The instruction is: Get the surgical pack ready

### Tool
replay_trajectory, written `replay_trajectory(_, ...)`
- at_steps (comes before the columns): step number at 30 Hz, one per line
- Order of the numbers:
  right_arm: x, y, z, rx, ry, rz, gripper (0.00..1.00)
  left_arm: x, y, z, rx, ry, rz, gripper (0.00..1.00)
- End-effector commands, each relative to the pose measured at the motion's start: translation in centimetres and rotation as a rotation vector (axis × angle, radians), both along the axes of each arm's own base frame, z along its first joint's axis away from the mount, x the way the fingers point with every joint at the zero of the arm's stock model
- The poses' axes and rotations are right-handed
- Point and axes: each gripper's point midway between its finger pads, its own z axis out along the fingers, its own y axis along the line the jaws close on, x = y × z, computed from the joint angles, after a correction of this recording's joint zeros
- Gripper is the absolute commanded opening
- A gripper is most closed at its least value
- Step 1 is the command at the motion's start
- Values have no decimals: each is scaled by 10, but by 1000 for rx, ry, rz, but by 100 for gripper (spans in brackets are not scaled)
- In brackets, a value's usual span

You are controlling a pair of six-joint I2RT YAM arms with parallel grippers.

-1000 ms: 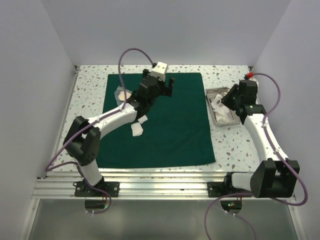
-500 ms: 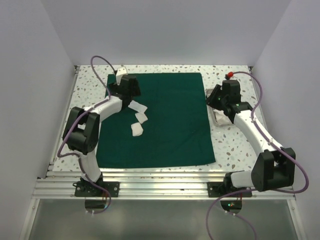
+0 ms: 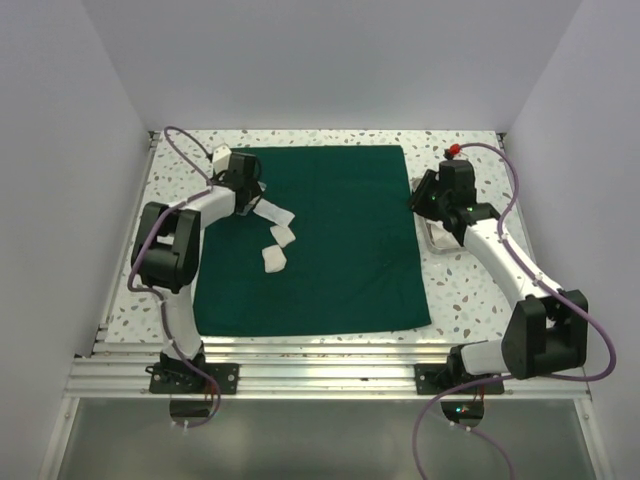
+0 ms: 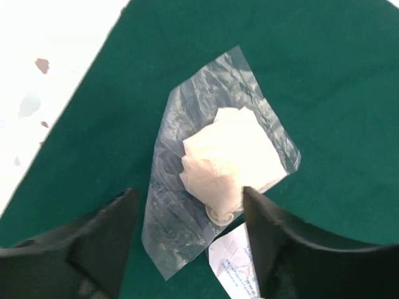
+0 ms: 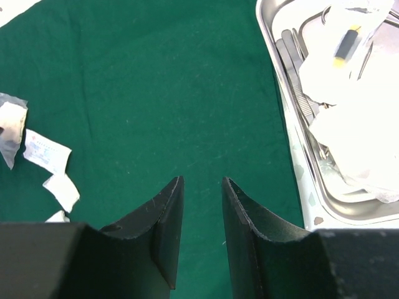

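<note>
- A clear bag [image 4: 215,165] is lying directly under my left gripper [image 4: 188,200], blocking the middle of the left wrist frame.
- White packets [image 3: 277,238] are cluttering the drape [image 3: 350,250] left of centre in the top view.
- Bare drape is lying free ahead of my right gripper [image 5: 201,182].
- A steel tray [image 5: 279,87] is filling that frame's upper right.

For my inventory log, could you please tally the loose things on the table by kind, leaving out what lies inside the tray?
Green drape: 1
Steel tray: 1
Small white packets on the drape: 3
Clear plastic bag with a pale wad inside: 1
Total: 6
</note>
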Motion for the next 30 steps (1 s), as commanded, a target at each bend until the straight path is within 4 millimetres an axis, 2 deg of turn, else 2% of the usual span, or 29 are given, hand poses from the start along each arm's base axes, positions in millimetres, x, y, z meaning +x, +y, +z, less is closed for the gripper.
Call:
replay_trajectory(1, 10, 3, 14, -3, -54, 5, 35, 18, -3, 7, -40, -45, 11, 68)
replay_trajectory(7, 11, 3, 14, -4, -55, 5, 36, 20, 2, -1, -46, -33, 31, 60)
replay_trajectory(14, 12, 5, 15, 2, -57, 10, 36, 16, 3, 0, -50, -25, 42, 66)
replay_trajectory(20, 13, 7, 14, 5, -53, 13, 36, 16, -1, 3, -65, -28, 33, 66)
replay_trajectory(22, 13, 7, 16, 6, -58, 14, 36, 13, -1, -8, -62, 24, 41, 65)
replay_trajectory(23, 13, 7, 18, 7, -62, 12, 36, 18, 0, -3, -62, 19, 53, 65)
replay_trajectory(24, 12, 7, 18, 5, -61, 13, 36, 17, -1, -6, -61, 34, 57, 65)
replay_trajectory(27, 11, 5, 20, 2, -66, 7, 36, 18, -1, -5, -66, 30, 61, 61)
replay_trajectory(30, 10, 6, 21, 4, -67, 9, 36, 17, -1, -9, -63, 42, 62, 52)
